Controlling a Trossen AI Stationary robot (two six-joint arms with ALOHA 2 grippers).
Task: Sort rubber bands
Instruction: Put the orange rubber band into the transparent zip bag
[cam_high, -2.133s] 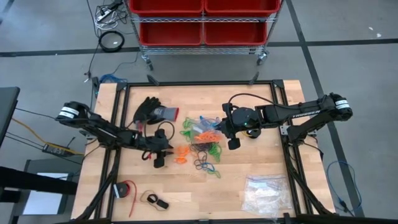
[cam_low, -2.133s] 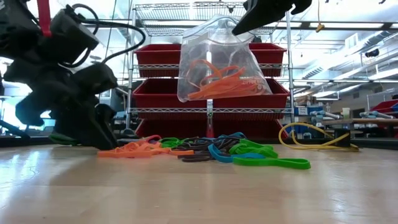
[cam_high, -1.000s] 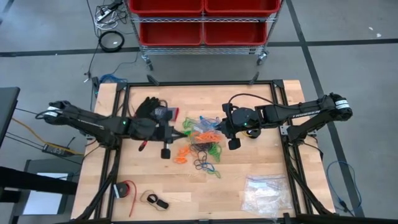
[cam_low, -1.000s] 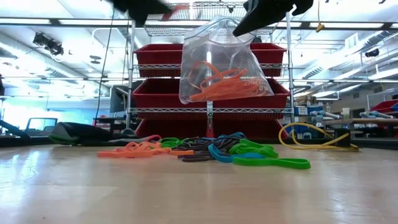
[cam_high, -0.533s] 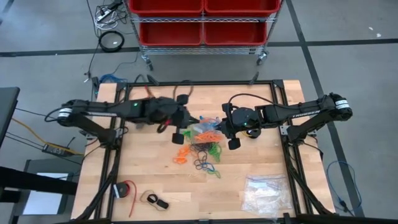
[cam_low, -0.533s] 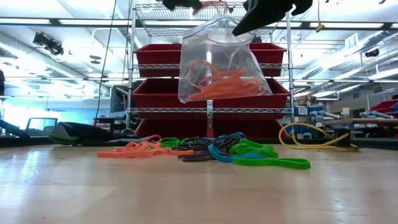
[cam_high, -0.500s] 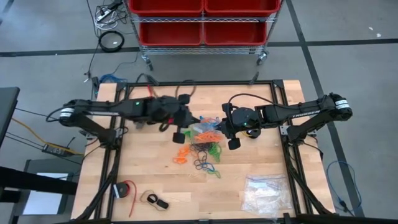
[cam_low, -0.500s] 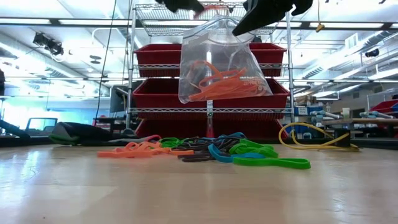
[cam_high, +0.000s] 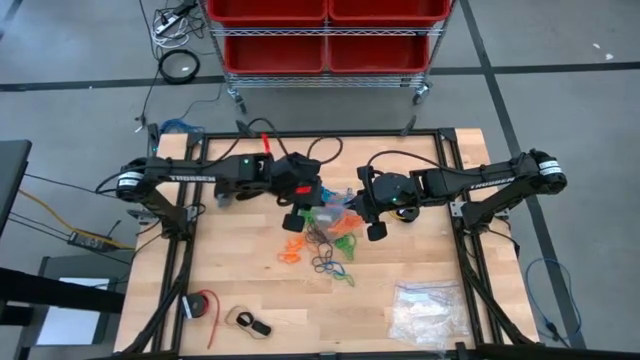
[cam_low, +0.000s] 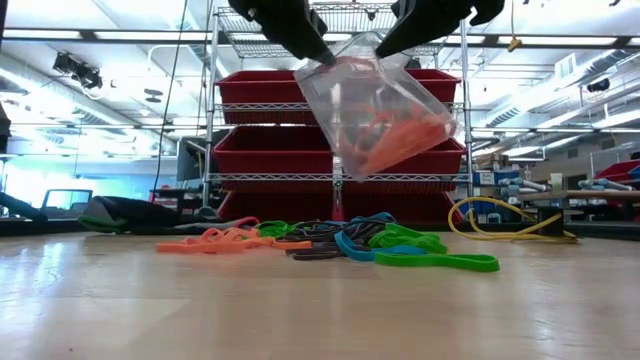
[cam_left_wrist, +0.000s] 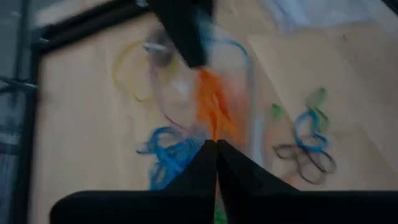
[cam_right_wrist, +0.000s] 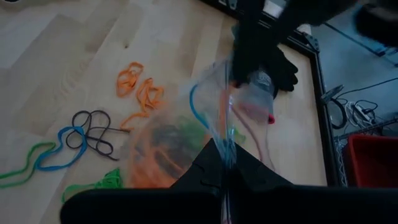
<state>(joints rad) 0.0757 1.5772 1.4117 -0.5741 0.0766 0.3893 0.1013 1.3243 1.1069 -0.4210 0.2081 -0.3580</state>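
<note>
Two hands were seen at one clear bag (cam_low: 385, 120) above the table (cam_high: 420, 290): the right hand (cam_low: 392, 42) clamped on its rim, the left hand (cam_low: 318, 55) nearly closed at its mouth. Rubber bands (cam_low: 330, 240) lay piled beneath; a tilted bag could spill orange ones.

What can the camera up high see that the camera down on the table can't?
Only the high view shows the second clear bag near the table's front right corner and both whole arms.

Only the low view shows how high the held bag hangs above the wood.

Both show the rubber bands piled on the table, the red bins behind, and the left gripper and right gripper at the held bag's top.
</note>
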